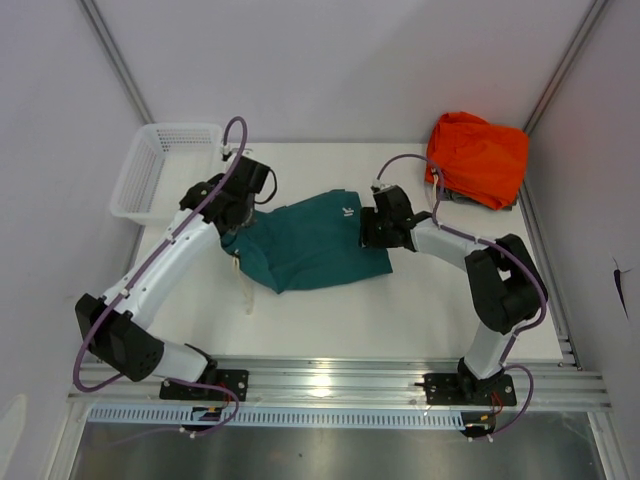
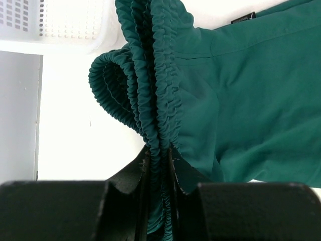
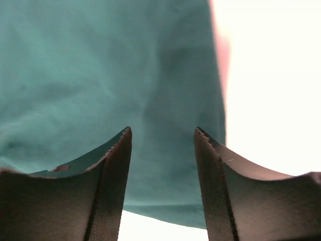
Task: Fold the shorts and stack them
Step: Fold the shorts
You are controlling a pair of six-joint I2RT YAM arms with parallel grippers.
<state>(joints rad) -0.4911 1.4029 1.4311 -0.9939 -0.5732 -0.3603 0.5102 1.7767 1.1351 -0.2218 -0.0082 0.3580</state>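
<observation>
From the top camera: teal shorts [image 1: 315,245] lie rumpled mid-table [image 1: 400,310], already folded in half lengthwise, waist end to the left, leg end to the right. Left pincer [image 1: 237,230] is on the waist end, right pincer [image 1: 368,230] at the leg hem. Cream drawstring [image 1: 244,285] trails off the near-left side onto bare table. White mesh basket [image 1: 135,185] at far left, nothing visible inside it. Orange garment [image 1: 478,158] sits folded in the far right corner, well apart from the shorts; it's in no container. Left wrist camera: left pincer [image 2: 159,163] is clamped on the elastic waistband [image 2: 155,90], several gathered layers pinched together, one loop bulging free to the side. Basket corner [image 2: 60,25] is just beyond; the part shown looks bare. Right wrist camera: right pincer [image 3: 163,133] has its fingers apart, hovering over the teal cloth [image 3: 100,65] near its edge, gripping nothing; whether the tips touch the fabric, can't tell. Risks, my read: only one end is held, so any pull from the left drags the whole garment instead of folding it. The bunched waistband could slip a layer and skew the fold. If the right one closes where it is, it may pinch only the top layer. The loose drawstring could end up trapped in the fold.
</observation>
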